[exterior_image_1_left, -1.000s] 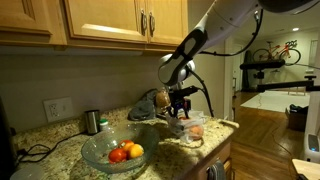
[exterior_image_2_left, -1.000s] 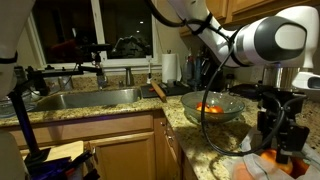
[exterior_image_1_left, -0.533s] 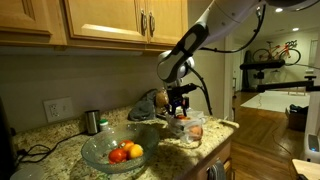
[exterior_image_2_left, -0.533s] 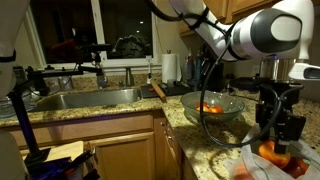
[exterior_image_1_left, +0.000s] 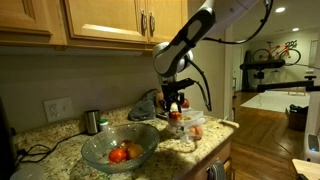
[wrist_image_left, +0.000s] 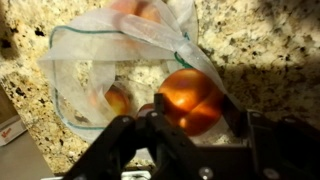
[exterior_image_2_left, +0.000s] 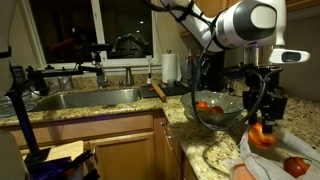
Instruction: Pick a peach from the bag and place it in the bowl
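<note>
Orange peach (wrist_image_left: pixel 192 100) — clr of bag (wrist_image_left: pixel 110 60)

- The counter (wrist_image_left: pixel 270 40): speckled stone, polished, with a slight shine.
- The bag (wrist_image_left: pixel 90 55): thin translucent mesh fabric, wrinkly, glossy in some places.
- The peach (wrist_image_left: pixel 190 100): smooth orange skin with a soft, dull sheen.
- The bowl (exterior_image_1_left: pixel 147 132): clear glass, shiny.
- The cabinets (exterior_image_1_left: pixel 105 20): light wood, smooth satin finish; their handles (exterior_image_1_left: pixel 146 20) are metal.
- The cup (exterior_image_1_left: pixel 92 121): brushed steel.
- The sink (exterior_image_2_left: pixel 85 98): steel, dull shine.
- The gripper (wrist_image_left: pixel 195 120): black and matt.
</note>
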